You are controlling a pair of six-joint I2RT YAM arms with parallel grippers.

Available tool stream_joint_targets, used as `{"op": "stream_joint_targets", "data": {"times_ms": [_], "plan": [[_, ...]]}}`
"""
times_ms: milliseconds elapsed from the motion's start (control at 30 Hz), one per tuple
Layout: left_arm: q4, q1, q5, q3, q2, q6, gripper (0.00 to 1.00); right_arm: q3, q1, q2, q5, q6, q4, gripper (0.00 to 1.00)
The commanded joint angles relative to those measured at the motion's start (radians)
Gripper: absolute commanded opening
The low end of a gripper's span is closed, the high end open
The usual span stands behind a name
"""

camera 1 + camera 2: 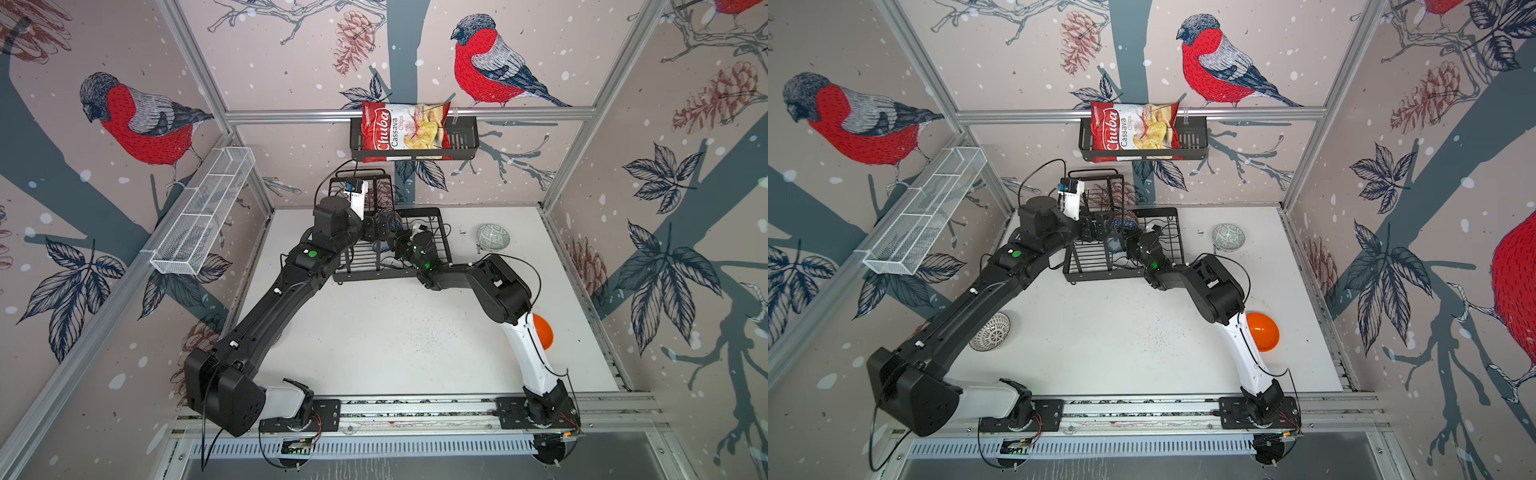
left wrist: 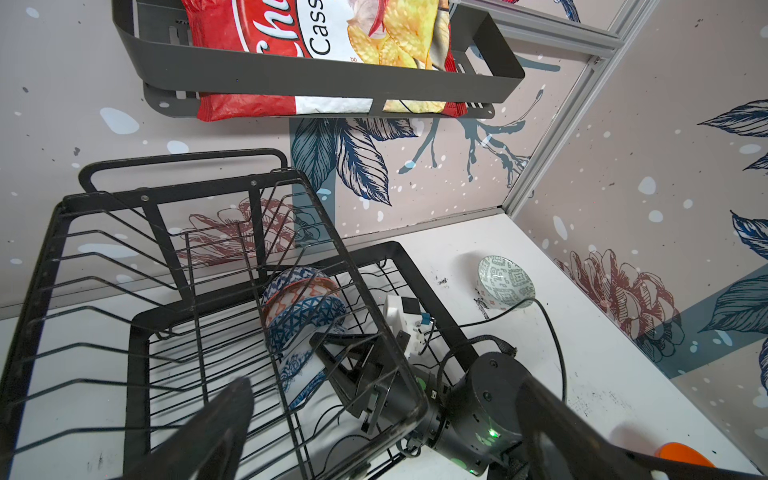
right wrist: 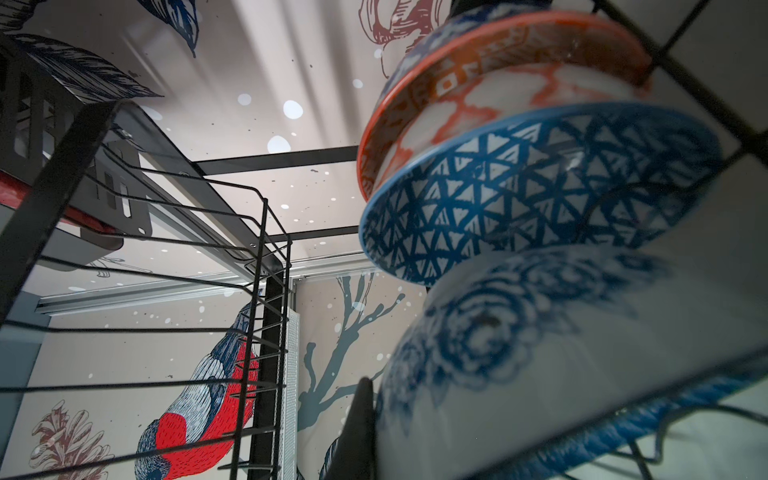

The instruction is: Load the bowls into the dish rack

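One floral bowl (image 2: 293, 365) pinched by my right gripper (image 2: 322, 353), left gripper (image 1: 1102, 226) agape at its eleven o'clock; seat it between dish rack (image 2: 420, 278) wires before releasing

Red chips bag (image 1: 405, 129) stands in a black wall basket (image 1: 464, 139); white mesh tray (image 1: 203, 212) mounted along the side wall.

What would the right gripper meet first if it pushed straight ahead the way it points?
Likely the blue triangle-patterned ceramic bowl, leaning in the black wire dish rack just beyond the blue-and-white floral bowl that the right gripper seems to hold; depth is unclear.
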Motion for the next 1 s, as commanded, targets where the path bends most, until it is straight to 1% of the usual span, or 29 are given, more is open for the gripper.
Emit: {"op": "stream_joint_targets", "data": {"times_ms": [0,267,400,600,800,967], "plan": [[0.033,0.002,0.011,0.003,0.000,-0.004,0.98,-0.012,0.004,-0.012,0.004,0.023,-0.005,0.00],[0.033,0.002,0.016,0.002,0.000,-0.007,0.98,-0.022,0.007,-0.020,0.011,0.025,-0.021,0.00],[0.033,0.003,0.018,0.003,0.000,-0.007,0.98,-0.033,0.011,-0.020,0.016,0.037,-0.025,0.02],[0.033,0.002,0.017,0.003,-0.001,-0.007,0.98,-0.034,0.015,-0.014,0.019,0.056,-0.032,0.03],[0.035,0.002,0.021,0.003,-0.001,-0.009,0.98,-0.038,0.015,-0.018,0.023,0.062,-0.039,0.09],[0.035,0.002,0.023,0.003,-0.001,-0.010,0.98,-0.037,0.015,-0.020,0.022,0.074,-0.046,0.13]]}}
